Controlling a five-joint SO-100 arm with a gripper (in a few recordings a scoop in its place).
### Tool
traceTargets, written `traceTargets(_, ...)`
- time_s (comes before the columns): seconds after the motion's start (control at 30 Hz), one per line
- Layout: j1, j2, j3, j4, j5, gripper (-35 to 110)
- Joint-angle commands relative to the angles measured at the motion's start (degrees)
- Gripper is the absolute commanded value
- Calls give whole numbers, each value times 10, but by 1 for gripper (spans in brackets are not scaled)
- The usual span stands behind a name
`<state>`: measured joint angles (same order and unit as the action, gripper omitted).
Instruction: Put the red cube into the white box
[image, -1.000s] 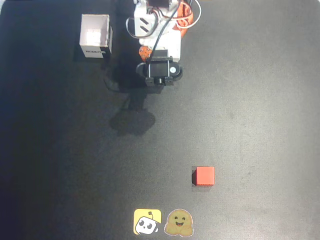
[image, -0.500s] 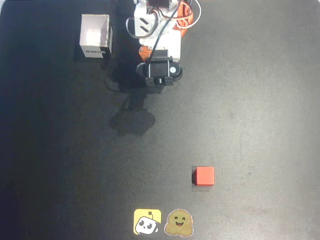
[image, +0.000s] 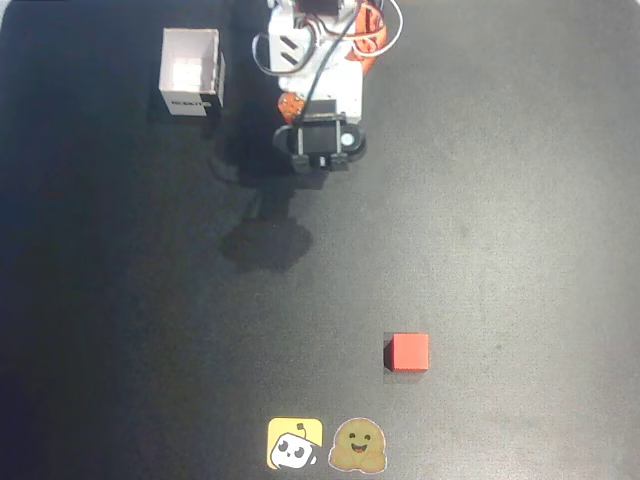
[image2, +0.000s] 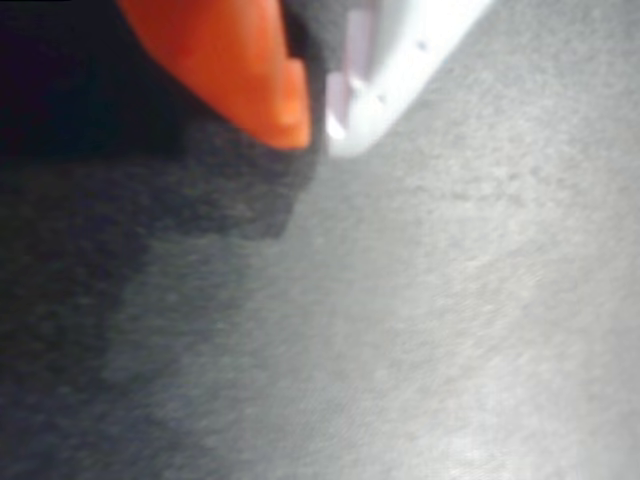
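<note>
Two stickers near red cube, white box apart

A dark, matte black bench covers the overhead view, its surface finely textured and lit more brightly toward the right side. Near the bottom edge, slightly left of centre, two small stickers lie flat side by side, almost touching. The left one is a yellow square sticker showing a white cartoon face. The right one is a brownish blob-shaped sticker with a smiling face. A soft, irregular shadow falls on the bench in the upper middle. In the wrist view the same surface appears grey, blurred and grainy.
</note>
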<state>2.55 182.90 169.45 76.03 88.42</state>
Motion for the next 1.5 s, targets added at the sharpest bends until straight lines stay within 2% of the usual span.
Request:
traceTargets(0.0,-9,-16,-41,-8,2,0)
traceTargets(0.1,-21,-168,-141,-23,1,0)
traceTargets(0.2,-41,-355,-298,4,2,0)
traceTargets(0.37,-71,-445,-387,-31,9,0)
traceTargets(0.77,-135,-860,-751,-37,68,0)
traceTargets(0.8,-140,-886,-777,-40,71,1)
traceTargets(0.9,-154,-948,-829,-65,82,16)
traceTargets(1.1,-178,-1049,-918,-91,112,27)
traceTargets(1.47,-196,-1199,-1040,-101,140,27)
